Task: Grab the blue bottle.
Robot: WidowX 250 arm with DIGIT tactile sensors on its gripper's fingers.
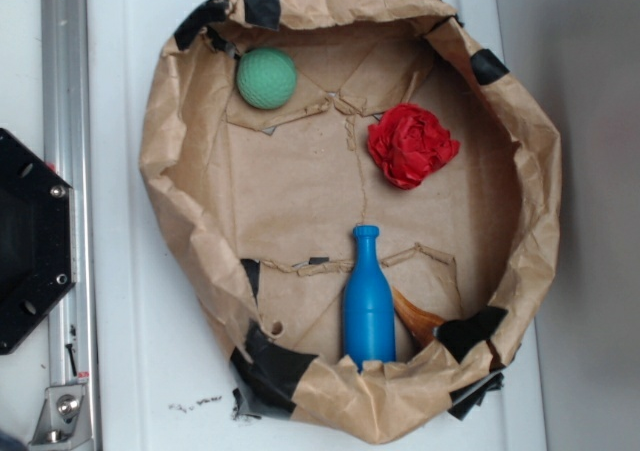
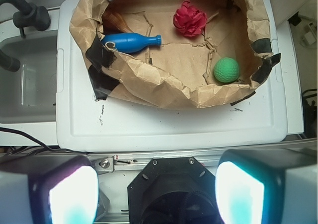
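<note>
Nothing is grabbed yet; the blue bottle [image 1: 368, 306] lies untouched against the paper nest's [image 1: 180, 171] near wall, beside an orange-brown piece [image 1: 416, 318]; the gripper [image 2: 156, 191] hangs spread and empty, well back from the nest; approach and grasp remain.

Exterior overhead, wrist farther back, both sharing paper basket [image 1: 180, 171]

Black hexagonal base [image 1: 30, 241], pale glowing pincer [image 2: 156, 194] pads [image 2: 73, 194]
</note>
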